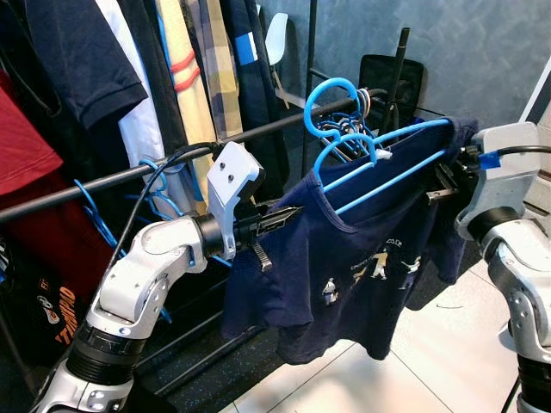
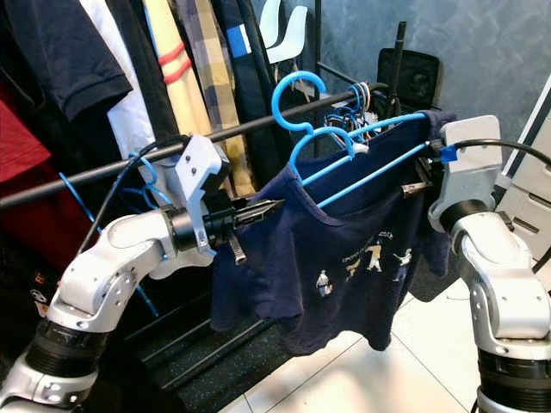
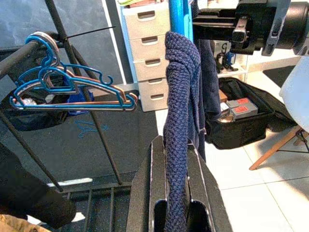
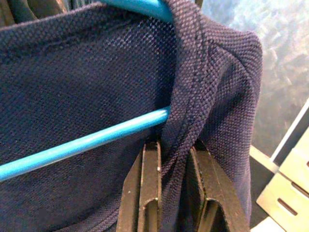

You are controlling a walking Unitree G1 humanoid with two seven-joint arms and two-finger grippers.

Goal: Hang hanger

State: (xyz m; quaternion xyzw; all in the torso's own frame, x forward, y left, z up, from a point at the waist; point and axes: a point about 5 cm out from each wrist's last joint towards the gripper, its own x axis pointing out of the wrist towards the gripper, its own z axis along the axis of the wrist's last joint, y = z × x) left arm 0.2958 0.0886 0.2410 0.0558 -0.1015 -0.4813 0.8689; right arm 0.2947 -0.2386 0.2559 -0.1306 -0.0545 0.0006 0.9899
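A blue plastic hanger (image 1: 392, 182) carries a navy T-shirt (image 1: 344, 284) with small white figures printed on its chest. Its hook (image 1: 331, 93) is level with the black clothes rail (image 1: 129, 176); I cannot tell whether it rests on the rail. My left gripper (image 1: 291, 213) is shut on the shirt's shoulder fabric at one end of the hanger, and the left wrist view shows the cloth pinched between the fingers (image 3: 154, 193). At the other end, my right gripper (image 1: 443, 179) is shut on the other shoulder fabric (image 4: 176, 159), just under the hanger's blue bar (image 4: 87, 145).
Shirts in red, navy, white and yellow plaid (image 1: 198, 77) crowd the rail's left part. A bunch of empty blue hangers (image 3: 67, 87) hangs near the rail's end. White drawers (image 3: 149, 53), a black bag (image 3: 241, 116) and a white chair (image 1: 277, 39) stand around on the tiled floor.
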